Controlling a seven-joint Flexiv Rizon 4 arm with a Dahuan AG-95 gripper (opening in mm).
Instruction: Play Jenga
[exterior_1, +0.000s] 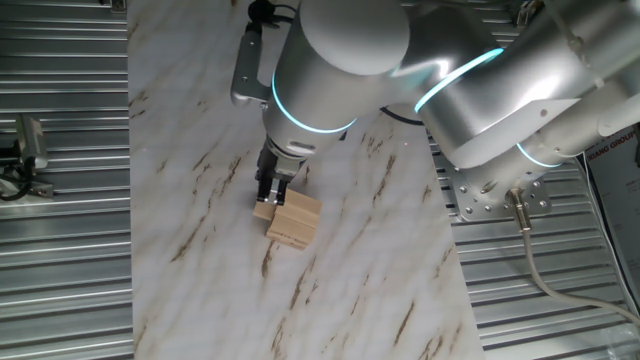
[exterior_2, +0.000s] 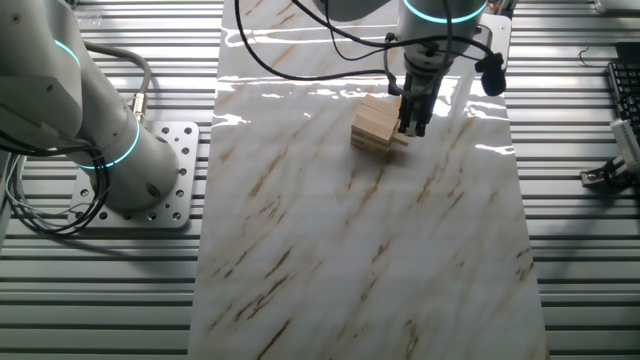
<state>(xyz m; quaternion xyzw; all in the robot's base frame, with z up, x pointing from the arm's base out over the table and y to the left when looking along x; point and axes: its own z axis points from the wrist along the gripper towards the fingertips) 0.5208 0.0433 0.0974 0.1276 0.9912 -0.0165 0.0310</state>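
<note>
The Jenga stack (exterior_1: 296, 220) of pale-tan wooden blocks stands on the marble tabletop, and it also shows in the other fixed view (exterior_2: 373, 124). One block (exterior_1: 263, 211) sticks out from the stack's side, low down; it is also in the other view (exterior_2: 400, 141). My gripper (exterior_1: 273, 192) points straight down right beside the stack, with its dark fingers (exterior_2: 407, 118) close together around the end of that protruding block. The contact itself is small and partly hidden by the fingers.
The marble board (exterior_1: 200, 280) lies on a ribbed metal table (exterior_1: 60, 300). The arm's base (exterior_2: 140, 170) is bolted at the board's side. A cable (exterior_1: 540, 270) hangs near the base. Dark devices (exterior_2: 625, 110) sit beyond the far edge.
</note>
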